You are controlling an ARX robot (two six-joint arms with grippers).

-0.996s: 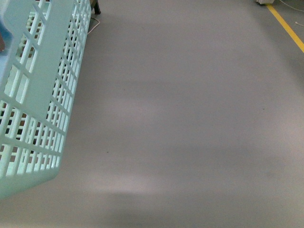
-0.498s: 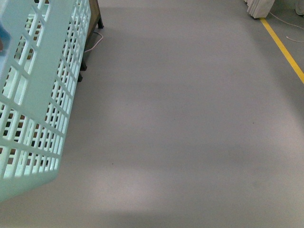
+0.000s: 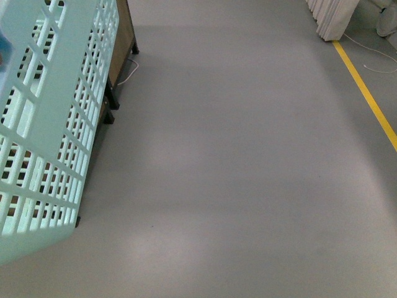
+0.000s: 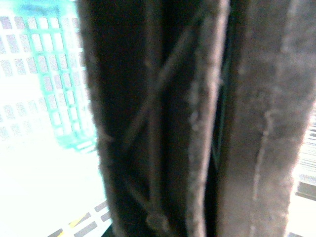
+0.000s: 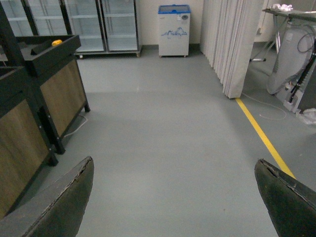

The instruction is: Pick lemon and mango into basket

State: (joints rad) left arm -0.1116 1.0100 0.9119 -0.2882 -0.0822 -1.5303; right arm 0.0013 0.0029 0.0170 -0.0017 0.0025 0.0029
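While the teal basket (image 3: 56,93) is seen tilted and close up, a wood-panelled bench (image 3: 122,37) is partly hidden just behind it, and a yellow floor line (image 3: 365,93) is painted well to its right on the grey floor (image 3: 236,161). The right end effector (image 5: 174,163) is spread wide and empty; whether the left end effector (image 4: 212,128) is wide or narrow cannot be told from its blurred, dark wrist view.

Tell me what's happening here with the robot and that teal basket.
The teal basket is close on the robot's left, over grey floor. The right end effector is open and empty, facing down an aisle toward a wood-panelled stand with a small yellow-orange fruit on top. The left wrist view is too blurred to tell what that arm holds, and the basket's contents are not visible.
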